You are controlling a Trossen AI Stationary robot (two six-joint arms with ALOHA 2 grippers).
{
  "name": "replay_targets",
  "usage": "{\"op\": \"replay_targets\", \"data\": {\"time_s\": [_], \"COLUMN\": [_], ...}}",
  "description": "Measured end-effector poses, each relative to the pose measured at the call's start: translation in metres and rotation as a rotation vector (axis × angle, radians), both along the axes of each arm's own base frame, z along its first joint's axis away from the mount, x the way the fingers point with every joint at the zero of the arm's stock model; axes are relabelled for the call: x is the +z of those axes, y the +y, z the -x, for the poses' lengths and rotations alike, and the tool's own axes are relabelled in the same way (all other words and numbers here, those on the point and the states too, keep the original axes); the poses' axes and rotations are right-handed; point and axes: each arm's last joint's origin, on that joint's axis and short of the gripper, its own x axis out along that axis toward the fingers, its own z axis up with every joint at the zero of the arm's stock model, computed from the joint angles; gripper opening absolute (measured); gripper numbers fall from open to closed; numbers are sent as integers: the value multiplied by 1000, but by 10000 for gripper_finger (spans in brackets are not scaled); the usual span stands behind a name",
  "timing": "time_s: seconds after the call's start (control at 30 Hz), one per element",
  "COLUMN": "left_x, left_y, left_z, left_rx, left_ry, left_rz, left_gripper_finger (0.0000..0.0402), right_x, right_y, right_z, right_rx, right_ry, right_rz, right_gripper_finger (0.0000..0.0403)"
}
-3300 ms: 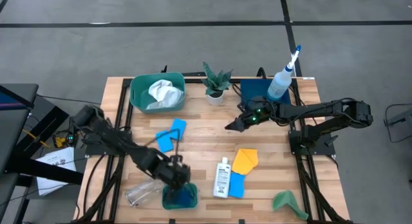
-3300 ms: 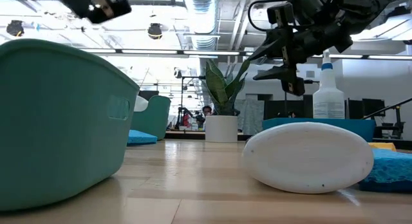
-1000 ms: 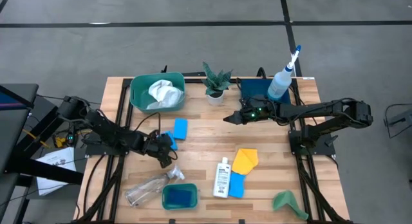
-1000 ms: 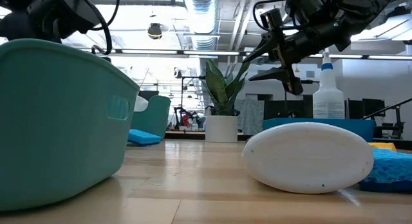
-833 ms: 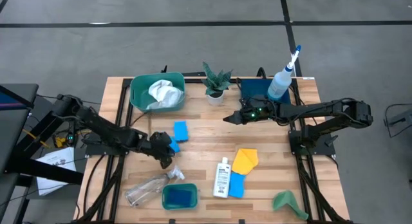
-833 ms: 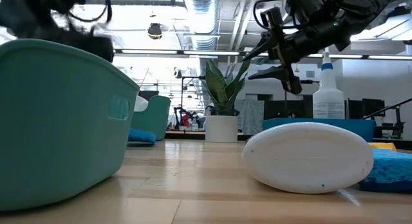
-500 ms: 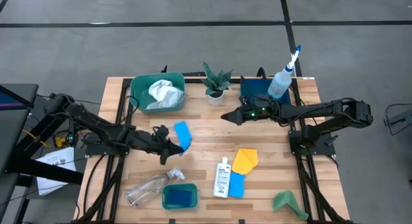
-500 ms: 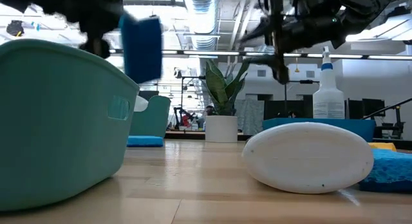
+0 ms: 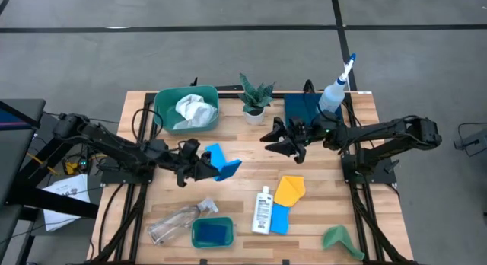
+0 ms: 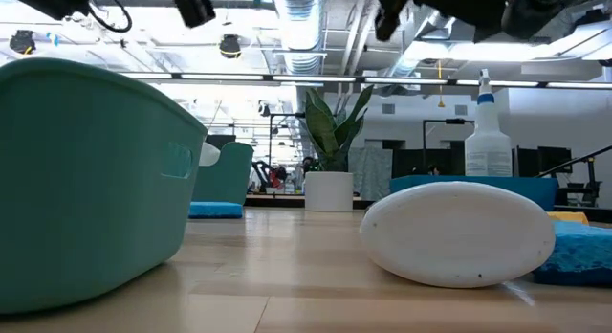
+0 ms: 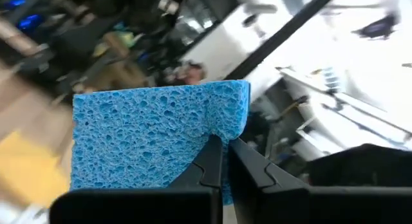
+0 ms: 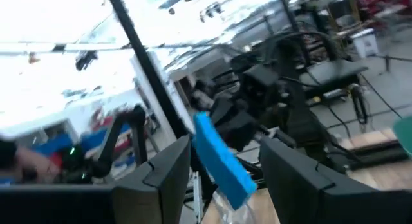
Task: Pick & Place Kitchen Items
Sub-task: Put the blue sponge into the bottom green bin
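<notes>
My left gripper [image 9: 204,167] is shut on a blue sponge [image 9: 221,161] above the middle of the table; the sponge covers part of the left wrist view [image 11: 148,137]. My right gripper [image 9: 275,140] is open and empty, to the right of the sponge and pointing at it; its wrist view shows the sponge [image 12: 222,161] between its spread fingers, farther off. A small white bottle [image 9: 263,209], a yellow cloth [image 9: 290,189], another blue sponge [image 9: 279,219], a green cloth [image 9: 338,238] and a clear spray bottle [image 9: 176,224] lie on the table. The white spray bottle [image 9: 332,94] stands on the dark blue tray [image 9: 298,106]. My left gripper pinches the sponge by one edge [image 11: 222,141] between its two fingers. The fingers [image 11: 209,165] come roughly level from the table's left. The sponge is lifted clear of the table and sticks out tilted beyond the fingertips.
A green tub [image 9: 161,113] with a white cloth [image 9: 190,110] stands far left, and the potted plant [image 9: 253,99] beside it. A second green tub [image 9: 195,236] with a blue sponge inside stands at the near edge. Bare wood lies under the two grippers.
My left gripper has taken hold of the blue sponge and carried it up; the sponge is lifted clear of the table and tilted. My right gripper has risen and turned toward the left arm.
</notes>
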Motion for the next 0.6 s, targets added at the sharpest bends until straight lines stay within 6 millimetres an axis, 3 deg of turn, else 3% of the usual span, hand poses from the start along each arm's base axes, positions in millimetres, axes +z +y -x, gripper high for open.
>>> {"op": "replay_targets", "data": {"time_s": [0.3, 0.6], "left_x": [17, 35], "left_y": [8, 22], "left_z": [-30, -56], "left_rx": [-57, -89], "left_ry": [-83, -138], "left_rz": [-28, -79], "left_gripper_finger": [2, 2], "right_x": [23, 20], "right_y": [5, 5], "right_z": [-16, -46], "right_rx": [-13, 108], "right_ry": [51, 102], "right_rz": [206, 180], "right_gripper_finger": [179, 179]}}
